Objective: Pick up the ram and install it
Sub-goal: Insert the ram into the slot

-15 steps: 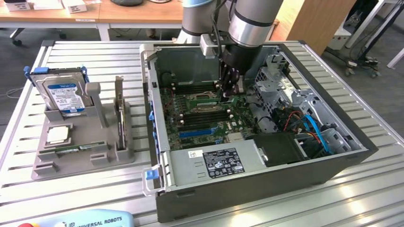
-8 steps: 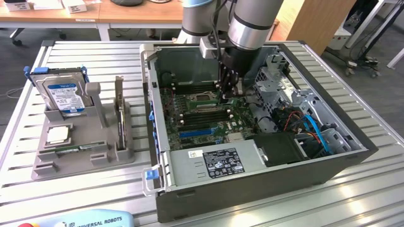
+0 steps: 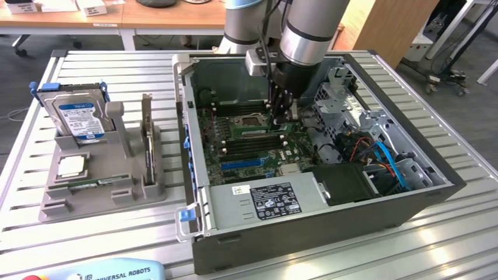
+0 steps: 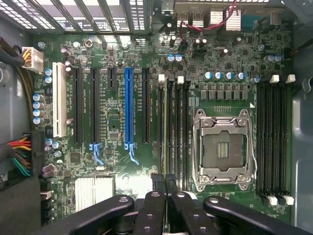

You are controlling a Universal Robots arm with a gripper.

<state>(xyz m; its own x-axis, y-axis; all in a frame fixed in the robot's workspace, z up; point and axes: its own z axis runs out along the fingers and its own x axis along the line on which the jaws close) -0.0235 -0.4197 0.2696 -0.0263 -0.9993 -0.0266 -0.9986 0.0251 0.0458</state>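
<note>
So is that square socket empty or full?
Empty: the socket shows bare contacts inside its metal frame, with no chip sitting on them.

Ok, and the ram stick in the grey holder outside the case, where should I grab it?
Likely from straight above, the pincer closing across its thin faces at mid-length. The ram stick appears to sit on edge in a front slot of the grey holder, so only its long top edge looks free and the slot walls block the sides.
</note>
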